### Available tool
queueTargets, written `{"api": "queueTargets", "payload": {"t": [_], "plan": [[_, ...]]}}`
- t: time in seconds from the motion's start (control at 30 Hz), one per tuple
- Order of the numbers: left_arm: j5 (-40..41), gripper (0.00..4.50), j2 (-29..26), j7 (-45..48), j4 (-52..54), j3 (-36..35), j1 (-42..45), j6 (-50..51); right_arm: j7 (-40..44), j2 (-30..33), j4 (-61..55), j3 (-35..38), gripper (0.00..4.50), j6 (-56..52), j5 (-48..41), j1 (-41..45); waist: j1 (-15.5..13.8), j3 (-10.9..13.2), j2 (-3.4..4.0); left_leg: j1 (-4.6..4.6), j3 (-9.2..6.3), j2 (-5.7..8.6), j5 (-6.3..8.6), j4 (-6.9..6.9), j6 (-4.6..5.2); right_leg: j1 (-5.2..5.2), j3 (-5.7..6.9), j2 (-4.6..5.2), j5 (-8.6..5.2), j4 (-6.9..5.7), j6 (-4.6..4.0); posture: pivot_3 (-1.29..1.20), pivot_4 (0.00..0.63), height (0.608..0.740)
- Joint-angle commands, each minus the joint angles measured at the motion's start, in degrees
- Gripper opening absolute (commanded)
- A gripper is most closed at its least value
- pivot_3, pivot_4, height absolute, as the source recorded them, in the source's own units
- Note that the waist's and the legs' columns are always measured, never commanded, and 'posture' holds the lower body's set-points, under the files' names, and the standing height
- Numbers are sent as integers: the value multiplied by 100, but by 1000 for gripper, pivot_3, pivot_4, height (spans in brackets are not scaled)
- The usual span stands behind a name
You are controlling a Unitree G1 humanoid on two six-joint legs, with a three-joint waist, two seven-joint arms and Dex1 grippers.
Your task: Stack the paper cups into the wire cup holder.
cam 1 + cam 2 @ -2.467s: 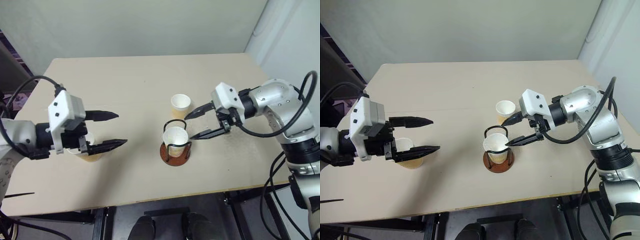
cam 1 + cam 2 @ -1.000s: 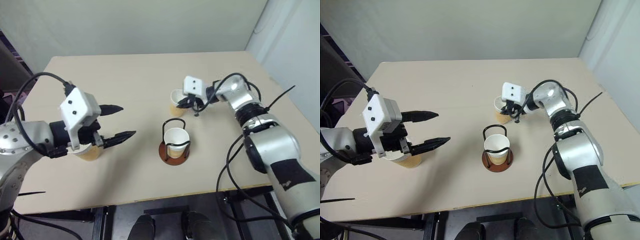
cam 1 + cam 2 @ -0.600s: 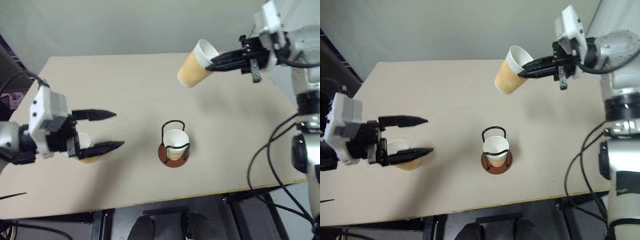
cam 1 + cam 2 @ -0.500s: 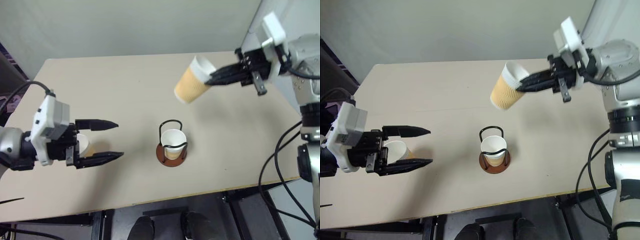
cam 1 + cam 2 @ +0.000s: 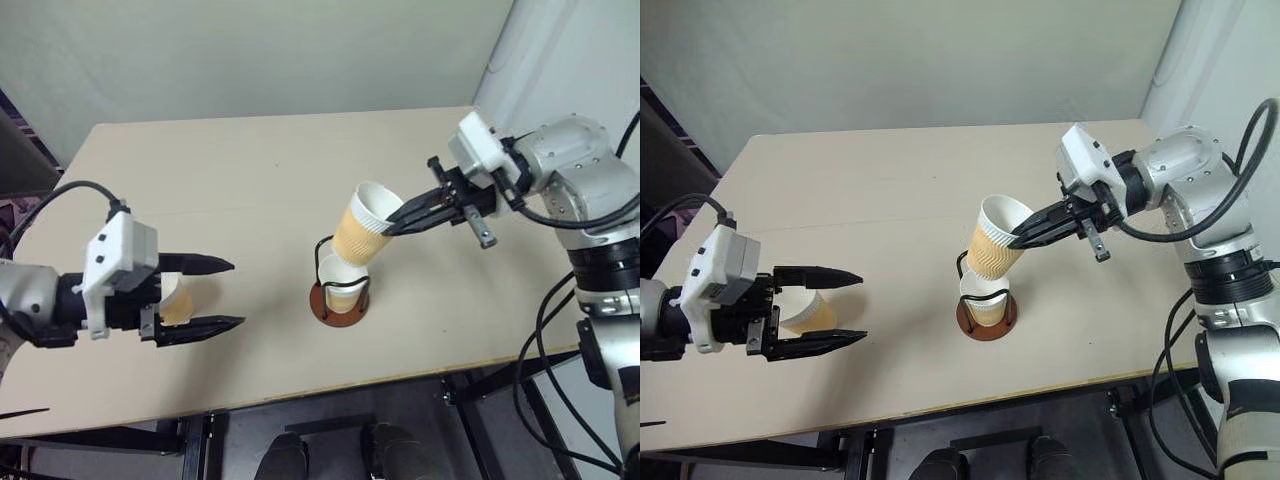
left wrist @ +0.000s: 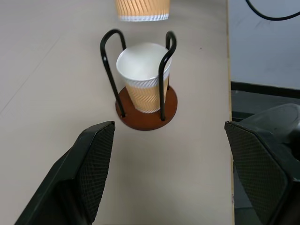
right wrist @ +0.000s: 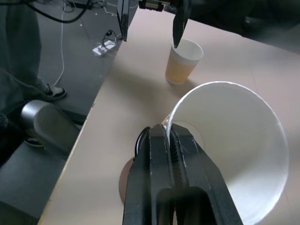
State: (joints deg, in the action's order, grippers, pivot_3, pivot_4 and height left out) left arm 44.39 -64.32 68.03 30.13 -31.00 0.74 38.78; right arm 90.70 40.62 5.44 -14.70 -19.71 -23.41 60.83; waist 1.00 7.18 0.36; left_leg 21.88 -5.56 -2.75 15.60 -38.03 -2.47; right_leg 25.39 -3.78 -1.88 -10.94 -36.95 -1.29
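The wire cup holder (image 5: 322,262) stands on its reddish-brown base (image 6: 140,117) mid-table, with one paper cup (image 6: 144,77) upright inside. My right gripper (image 5: 392,225) is shut on the rim of a second paper cup (image 5: 362,235). That cup hangs tilted just above the holder, its bottom close over the seated cup. The pinched rim and the white inside of this cup (image 7: 234,154) face the right wrist view. A third paper cup (image 5: 178,300) stands on the table at the left, below my open left gripper (image 5: 237,293), ungripped.
The beige table (image 5: 250,170) has its front edge near the holder and its right edge under my right arm. Beyond the table's left side, cables (image 7: 70,18) lie on the floor.
My right gripper closed on the cup behind the holder, lifted it high, then brought it down and back over the holder. The left gripper moved slightly toward the table's front edge, still open above the left cup.
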Motion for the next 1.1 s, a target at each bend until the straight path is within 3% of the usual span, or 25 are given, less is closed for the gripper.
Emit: {"api": "queueTargets", "payload": {"t": [0.03,0.17,0.27,0.57,0.77,0.87,1.1], "plan": [[-91,4026,28,-107,111,-112,-59,-101,-102,-78,-67,-12,49,158,225,-54,0,0,0,2,-1,0,0,1,0,1,1,0,2,0,4,0,150,740],[-112,4026,30,-127,127,-136,-91,-109,-54,-135,-154,-33,49,104,315,-133,-7,0,0,9,-1,0,1,0,0,7,2,0,3,2,6,0,150,740],[-119,4026,22,-129,128,-149,-91,-112,-4,-141,-207,-66,614,94,378,-182,-9,0,0,10,-1,0,1,1,-1,7,2,0,2,8,7,0,150,740],[-342,4026,-24,-252,21,-114,-71,-177,-96,-203,-268,-37,3674,47,418,-227,-8,0,0,9,0,0,2,1,-1,7,1,0,1,7,8,0,150,740],[-1444,4026,-607,-409,-912,-369,136,-657,-73,-217,532,769,3674,-468,-318,140,-26,0,0,10,-3,0,3,2,1,9,1,0,2,4,8,0,150,740],[-2265,4026,-1033,60,-1448,-778,-348,-1001,-357,-449,445,1293,3674,-1078,-996,136,-20,-1,-1,9,-3,1,3,5,0,10,0,-2,-1,7,3,0,150,740],[-3017,4026,-1079,621,-1694,-883,-1232,-1308,-507,-572,-158,1249,3674,-1242,-1126,-226,-12,-2,-5,24,-1,0,12,8,-6,32,-13,-10,-19,6,-12,0,150,740]]}}
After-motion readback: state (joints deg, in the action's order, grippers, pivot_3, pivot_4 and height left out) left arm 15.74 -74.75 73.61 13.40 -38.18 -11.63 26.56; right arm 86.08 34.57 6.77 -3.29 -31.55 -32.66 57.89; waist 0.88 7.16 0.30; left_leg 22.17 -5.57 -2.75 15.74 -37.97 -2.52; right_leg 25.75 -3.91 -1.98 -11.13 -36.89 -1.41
